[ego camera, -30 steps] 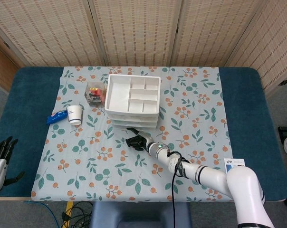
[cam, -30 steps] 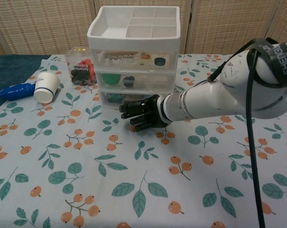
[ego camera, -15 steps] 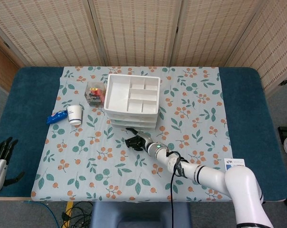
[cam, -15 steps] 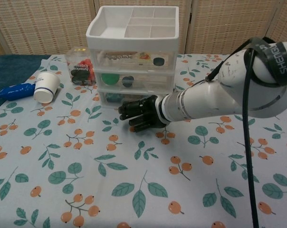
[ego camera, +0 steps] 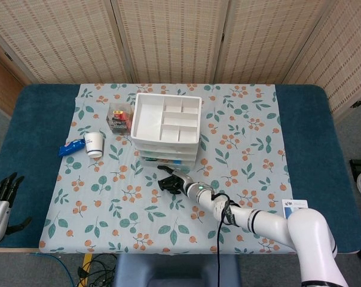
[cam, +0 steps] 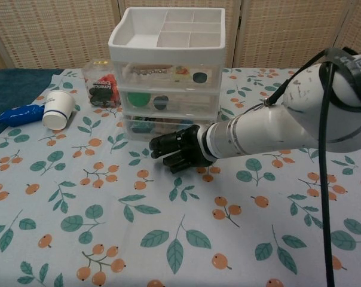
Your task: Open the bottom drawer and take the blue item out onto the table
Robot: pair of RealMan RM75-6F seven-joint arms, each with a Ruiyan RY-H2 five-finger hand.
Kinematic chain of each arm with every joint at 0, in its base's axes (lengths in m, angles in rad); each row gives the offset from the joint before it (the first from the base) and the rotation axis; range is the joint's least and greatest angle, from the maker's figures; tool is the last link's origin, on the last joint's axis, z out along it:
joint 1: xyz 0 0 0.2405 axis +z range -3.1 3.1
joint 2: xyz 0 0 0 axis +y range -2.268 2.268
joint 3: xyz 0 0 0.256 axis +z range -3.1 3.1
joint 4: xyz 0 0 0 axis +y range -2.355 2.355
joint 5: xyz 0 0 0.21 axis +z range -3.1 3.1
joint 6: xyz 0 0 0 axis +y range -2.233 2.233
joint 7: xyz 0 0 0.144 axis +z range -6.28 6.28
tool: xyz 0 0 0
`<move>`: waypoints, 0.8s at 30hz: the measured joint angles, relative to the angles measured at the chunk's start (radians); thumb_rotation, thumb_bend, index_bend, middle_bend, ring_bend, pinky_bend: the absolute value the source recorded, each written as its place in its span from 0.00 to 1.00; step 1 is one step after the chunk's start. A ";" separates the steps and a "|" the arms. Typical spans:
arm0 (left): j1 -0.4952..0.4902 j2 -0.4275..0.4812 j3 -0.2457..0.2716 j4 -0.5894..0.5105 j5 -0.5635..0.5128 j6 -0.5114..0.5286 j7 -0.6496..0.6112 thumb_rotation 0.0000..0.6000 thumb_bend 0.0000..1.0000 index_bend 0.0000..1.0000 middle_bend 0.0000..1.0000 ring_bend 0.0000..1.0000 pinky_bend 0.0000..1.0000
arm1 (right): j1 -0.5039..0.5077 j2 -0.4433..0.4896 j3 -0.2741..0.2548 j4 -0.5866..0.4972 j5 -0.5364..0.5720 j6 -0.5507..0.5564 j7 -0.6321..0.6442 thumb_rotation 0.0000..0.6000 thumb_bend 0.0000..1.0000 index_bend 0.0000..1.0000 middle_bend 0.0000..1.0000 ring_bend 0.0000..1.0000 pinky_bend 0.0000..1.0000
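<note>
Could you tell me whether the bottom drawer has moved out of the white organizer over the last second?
Yes: the bottom drawer now juts slightly forward of the white organizer, toward the right hand.

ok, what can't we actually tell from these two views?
- Bottom drawer contents, chest view: the right robot hand covers the lower right of the front, though a blue item can be made out.
- Whether that hand grips the drawer: contact is hidden in both views.
- Left robot hand: cut off by the head view's left edge, absent from chest view.
- Card print, head view: too small to read.
</note>
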 measured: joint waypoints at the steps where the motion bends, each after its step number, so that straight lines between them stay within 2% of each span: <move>1: 0.000 0.000 0.000 -0.001 0.001 0.000 0.000 1.00 0.18 0.04 0.00 0.03 0.09 | -0.003 0.003 -0.001 -0.009 -0.002 0.002 -0.002 1.00 0.56 0.05 0.73 0.94 1.00; 10: -0.001 0.002 0.001 -0.009 0.007 0.002 0.001 1.00 0.18 0.04 0.00 0.03 0.09 | -0.053 0.052 0.003 -0.123 -0.035 0.024 -0.017 1.00 0.56 0.00 0.72 0.95 1.00; 14: -0.003 0.003 0.002 -0.012 0.009 -0.001 0.006 1.00 0.18 0.04 0.00 0.03 0.09 | -0.097 0.093 0.013 -0.219 -0.083 0.058 -0.037 1.00 0.57 0.00 0.72 0.94 1.00; 19: -0.006 0.002 0.002 -0.019 0.015 0.000 0.011 1.00 0.18 0.04 0.00 0.03 0.09 | -0.146 0.153 0.004 -0.335 -0.165 0.178 -0.106 1.00 0.57 0.00 0.72 0.94 1.00; 24: -0.009 -0.003 0.003 -0.025 0.020 -0.002 0.017 1.00 0.18 0.04 0.00 0.03 0.09 | -0.168 0.212 -0.044 -0.429 -0.201 0.341 -0.241 1.00 0.57 0.00 0.72 0.94 1.00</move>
